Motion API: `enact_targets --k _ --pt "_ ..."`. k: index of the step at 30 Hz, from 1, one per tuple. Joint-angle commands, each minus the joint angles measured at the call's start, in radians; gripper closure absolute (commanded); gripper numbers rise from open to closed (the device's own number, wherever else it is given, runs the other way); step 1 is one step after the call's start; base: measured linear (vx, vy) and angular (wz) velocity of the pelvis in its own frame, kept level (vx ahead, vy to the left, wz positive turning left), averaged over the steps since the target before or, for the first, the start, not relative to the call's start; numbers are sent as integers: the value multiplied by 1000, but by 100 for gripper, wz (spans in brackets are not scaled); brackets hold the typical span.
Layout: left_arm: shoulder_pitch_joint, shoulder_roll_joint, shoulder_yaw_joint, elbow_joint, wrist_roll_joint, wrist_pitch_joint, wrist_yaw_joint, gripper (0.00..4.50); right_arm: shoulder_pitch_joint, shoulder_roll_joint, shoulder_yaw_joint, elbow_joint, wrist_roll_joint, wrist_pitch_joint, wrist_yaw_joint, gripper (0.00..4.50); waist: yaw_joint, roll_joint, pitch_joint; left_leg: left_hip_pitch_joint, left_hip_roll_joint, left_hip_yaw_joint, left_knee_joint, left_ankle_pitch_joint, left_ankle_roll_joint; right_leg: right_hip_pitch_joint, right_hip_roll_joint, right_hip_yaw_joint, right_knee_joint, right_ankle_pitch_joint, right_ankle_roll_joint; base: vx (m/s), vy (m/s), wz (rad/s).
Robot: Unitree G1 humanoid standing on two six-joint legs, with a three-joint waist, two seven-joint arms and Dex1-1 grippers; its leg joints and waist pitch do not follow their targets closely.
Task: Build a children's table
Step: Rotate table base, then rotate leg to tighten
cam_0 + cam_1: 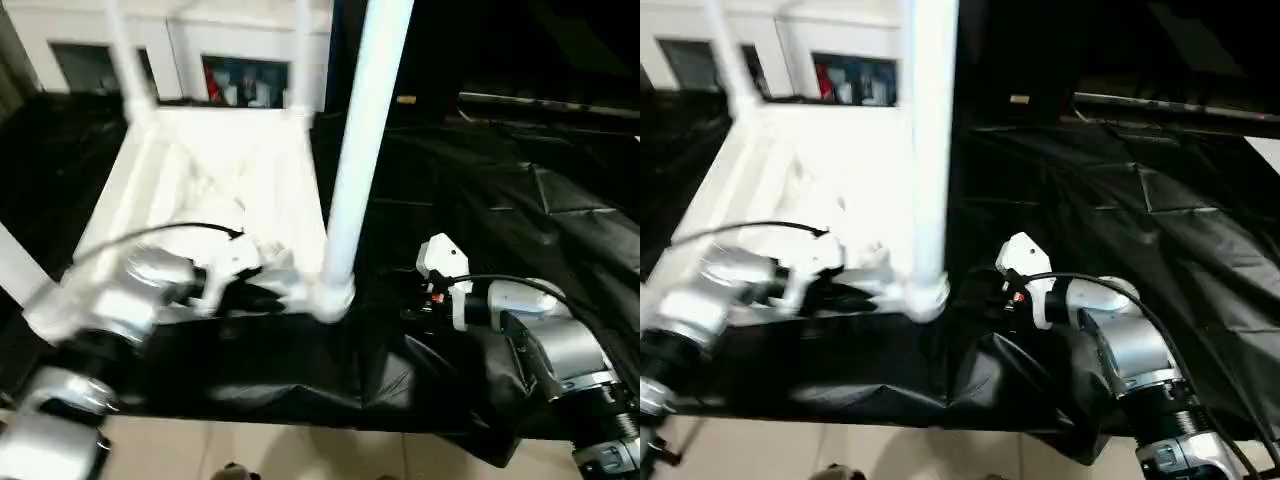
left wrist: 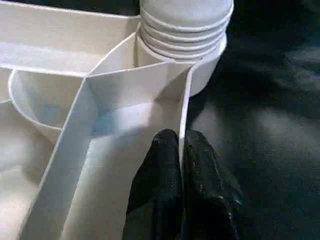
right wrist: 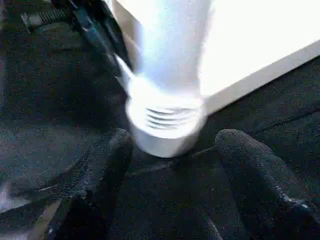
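The white table top [image 1: 215, 180] lies upside down on black cloth, its ribbed underside facing up. White legs stand in its corner sockets; the near right leg [image 1: 360, 130] rises from the socket [image 3: 167, 125], with threads showing at its base. My left gripper [image 2: 181, 140] is shut on the thin near rim wall [image 2: 184, 107] just beside that socket, and is seen from the head at the near edge [image 1: 250, 292]. My right gripper [image 3: 176, 137] is open, low over the cloth, with one finger [image 3: 117, 150] on each side of the socket and not touching it.
Black cloth [image 1: 500, 180] covers the work surface to the right and front. A white cabinet with glass-fronted shelves [image 1: 245, 80] stands behind the table top. Pale floor tiles [image 1: 300, 450] show at the near edge. A black cable [image 1: 190, 228] arcs over my left wrist.
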Motion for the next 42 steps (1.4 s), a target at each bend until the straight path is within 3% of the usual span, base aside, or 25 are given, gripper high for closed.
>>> enact_targets --k 1,3,5,11,17,18,20,21,24,25,28,33,42 --pt "45 -21 64 17 -19 47 120 449 8 -1 -16 14 -4 -26 -27 136 9 -14 -61 10 27 -29 -67 -295 -5 46 -78 44 -97 -399 -154 0 0 0" --pt "72 -59 71 -20 5 70 217 449 -1 16 -40 35 3 -48 -56 136 4 -14 -61 6 26 -31 -68 -292 -8 46 -76 42 -100 -433 -126 0 0 0" --pt "87 -91 82 -49 5 89 271 450 -6 30 -58 48 19 -51 -66 120 2 -18 -60 15 23 -27 -63 -296 5 37 -74 42 -111 -471 -113 0 0 0" --pt "128 -98 43 -123 20 91 248 450 -26 69 -79 84 20 -78 -134 79 -1 -16 -63 14 25 -26 -66 -268 22 33 -68 43 -103 -394 -131 0 0 0" --pt "163 -58 -3 -208 30 143 184 450 -46 98 -55 105 9 -84 -137 79 6 -13 -65 16 28 -23 -71 -249 23 34 -66 45 -96 -311 -153 0 0 0" --pt "171 -18 -43 -236 51 160 130 450 -60 96 -32 116 2 -72 -107 79 7 -12 -65 17 28 -23 -71 -247 21 35 -66 45 -93 -295 -158 0 0 0" --pt "176 14 -72 -258 66 173 89 450 -71 88 -8 125 -5 -65 -74 79 6 -11 -65 17 28 -23 -73 -253 20 35 -66 46 -94 -290 -162 0 0 0" --pt "178 24 -81 -266 71 177 76 450 -73 83 2 125 -6 -62 -57 79 4 -16 -63 18 29 -22 -75 -260 18 35 -65 45 -96 -294 -162 0 0 0" --pt "172 47 -90 -281 71 198 43 450 -75 58 45 116 -11 -54 21 79 5 -12 -64 21 31 -23 -77 -272 10 37 -65 45 -93 -281 -169 0 0 0" --pt "170 52 -92 -284 69 201 32 450 -76 52 53 115 -13 -58 37 79 4 -20 -63 21 31 -22 -77 -272 11 35 -65 45 -95 -282 -168 0 0 0" --pt "161 65 -93 -291 65 207 23 450 -89 50 69 132 -27 -77 52 79 6 -17 -61 23 31 -24 -79 -294 1 34 -67 46 -98 -317 -160 0 0 0" --pt "156 70 -96 -296 61 200 24 450 -130 78 64 203 -57 -130 -3 79 3 -22 -60 26 30 -26 -81 -333 -17 31 -69 46 -103 -367 -148 0 0 0" --pt "163 53 -92 -320 28 185 1 450 -191 136 61 312 -65 -182 -36 79 5 -18 -65 24 31 -23 -80 -285 -11 34 -66 46 -92 -249 -182 0 0 0"
